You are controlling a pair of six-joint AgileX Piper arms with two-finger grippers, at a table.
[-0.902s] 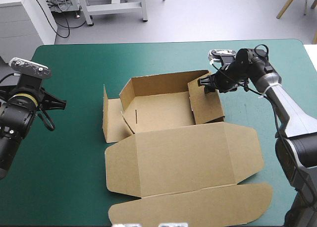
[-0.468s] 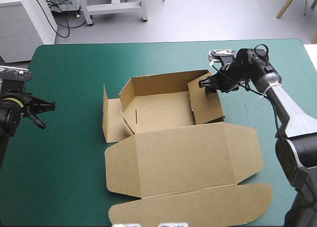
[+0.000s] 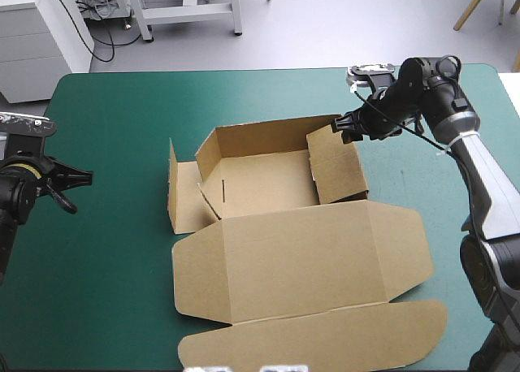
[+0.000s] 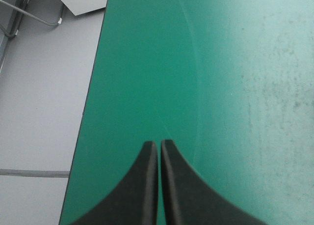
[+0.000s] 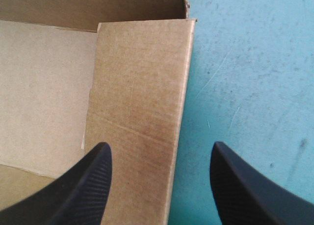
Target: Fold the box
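Teal-green tabletop (image 3: 106, 307), box (image 3: 268, 185) mid-surface: lid (image 3: 301, 266) flat nearest you, tray half-raised beyond. Left end effector (image 4: 158, 144) pinched together, empty, at the left edge, kept clear. Farther off, right end effector (image 5: 160, 147) spread wide over right wall (image 5: 142, 87), holding nothing; probably aligning to tuck it.

The place looked like a robotics lab or test workshop, not a home. The work table (image 3: 122, 307) wore a plain teal-green cover, and the robot's left arm (image 3: 20, 201) and right arm (image 3: 475, 169) reached over it from either side. Beyond the table's far edge lay a bare pale grey floor (image 3: 325, 23). On it, loose black cables (image 3: 96, 5) trailed beside a white drawer cabinet (image 3: 36, 31), the grey metal legs of a stand (image 3: 187, 15) and some wooden furniture legs (image 3: 475, 5).
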